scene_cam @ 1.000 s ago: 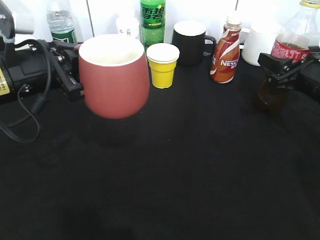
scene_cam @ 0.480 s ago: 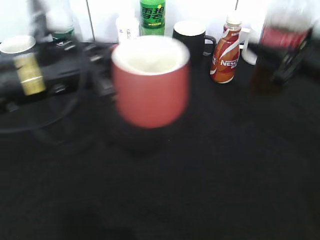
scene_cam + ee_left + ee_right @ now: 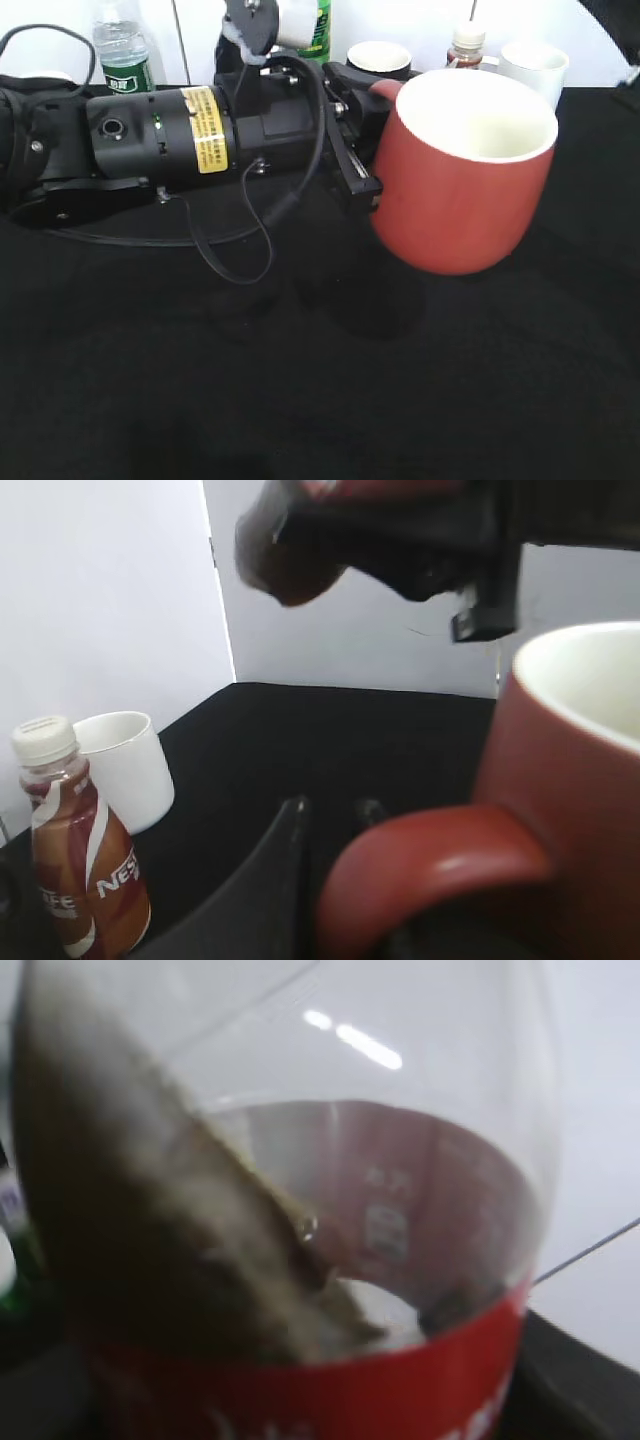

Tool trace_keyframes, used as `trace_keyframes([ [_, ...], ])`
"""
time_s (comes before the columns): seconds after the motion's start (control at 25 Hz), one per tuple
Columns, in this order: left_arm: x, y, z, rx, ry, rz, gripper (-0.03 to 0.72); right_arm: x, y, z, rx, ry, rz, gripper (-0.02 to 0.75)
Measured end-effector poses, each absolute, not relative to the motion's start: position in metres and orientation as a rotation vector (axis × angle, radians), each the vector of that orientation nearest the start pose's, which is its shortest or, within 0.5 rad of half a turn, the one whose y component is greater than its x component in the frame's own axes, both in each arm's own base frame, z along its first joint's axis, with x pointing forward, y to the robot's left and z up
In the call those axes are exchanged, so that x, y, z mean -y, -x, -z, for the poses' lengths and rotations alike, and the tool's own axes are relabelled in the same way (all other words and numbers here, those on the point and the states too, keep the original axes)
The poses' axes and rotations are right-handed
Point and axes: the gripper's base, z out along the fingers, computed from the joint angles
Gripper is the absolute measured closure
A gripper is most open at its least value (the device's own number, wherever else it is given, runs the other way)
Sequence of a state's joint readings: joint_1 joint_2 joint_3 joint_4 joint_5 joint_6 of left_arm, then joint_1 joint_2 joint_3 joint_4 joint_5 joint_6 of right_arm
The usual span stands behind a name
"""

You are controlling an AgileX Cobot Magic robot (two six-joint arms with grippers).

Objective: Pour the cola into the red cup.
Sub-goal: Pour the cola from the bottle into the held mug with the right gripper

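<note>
At nine o'clock of the exterior view the left arm (image 3: 150,140) lay stretched low across the black bench (image 3: 300,400), a yellow label on its dark barrel and a cable looping beneath it. A water bottle (image 3: 122,55) with a green label stood behind it at about eleven o'clock, against the white wall. The left pincer (image 3: 362,135) was clenched on the handle of the red cup (image 3: 462,180), which it held upright and clear of the bench at roughly two o'clock, its white interior showing no liquid. In the left wrist view the red loop handle (image 3: 430,865) sat between the dark fingers (image 3: 265,880), and a Nescafe bottle (image 3: 75,865) with a white cap stood at eight o'clock just beside a white cup (image 3: 125,765). At twelve o'clock of the exterior view a green bottle (image 3: 320,35) and a black mug (image 3: 378,60) stood behind the arm, partly hidden. At one o'clock of the left wrist view a dark blurred shape hung above the cup's rim. The cola (image 3: 180,1260) filled the right wrist view: the clear bottle was tilted, dark liquid slanting up its left side, the red label (image 3: 330,1390) along the bottom. Of the right pincer itself nothing could be made out there, so whether it was clenched I cannot tell.
</note>
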State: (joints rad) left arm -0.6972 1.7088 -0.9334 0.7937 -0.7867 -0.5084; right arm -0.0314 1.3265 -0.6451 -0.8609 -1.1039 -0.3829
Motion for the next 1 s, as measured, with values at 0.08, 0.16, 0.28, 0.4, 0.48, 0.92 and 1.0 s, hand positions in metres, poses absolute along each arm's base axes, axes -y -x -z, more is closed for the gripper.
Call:
trace_keyframes([
  [0.08,0.268,-0.249,-0.249,-1.360,-1.039,0.872,0.596,-0.052,-0.257,-0.302,-0.786,1.136,0.424,0.238],
  [0.16,0.268,-0.249,-0.249,-1.360,-1.040,0.871,0.596,-0.052,-0.257,-0.301,-0.762,1.174,0.490,0.238],
  [0.28,0.271,-0.254,-0.237,-1.406,-1.014,0.882,0.596,-0.052,-0.258,-0.301,-0.735,1.196,0.531,0.238],
  [0.4,0.280,-0.265,-0.223,-1.437,-1.022,0.876,0.596,-0.053,-0.257,-0.300,-0.717,1.227,0.535,0.238],
  [0.48,0.285,-0.271,-0.229,-1.402,-1.019,0.870,0.596,-0.054,-0.256,-0.299,-0.698,1.252,0.552,0.238],
  [0.92,0.286,-0.271,-0.231,-1.369,-1.028,0.876,0.596,-0.050,-0.261,-0.291,-0.691,1.370,0.711,0.238],
  [1.0,0.286,-0.271,-0.231,-1.368,-1.028,0.876,0.596,-0.050,-0.261,-0.291,-0.688,1.372,0.715,0.238],
])
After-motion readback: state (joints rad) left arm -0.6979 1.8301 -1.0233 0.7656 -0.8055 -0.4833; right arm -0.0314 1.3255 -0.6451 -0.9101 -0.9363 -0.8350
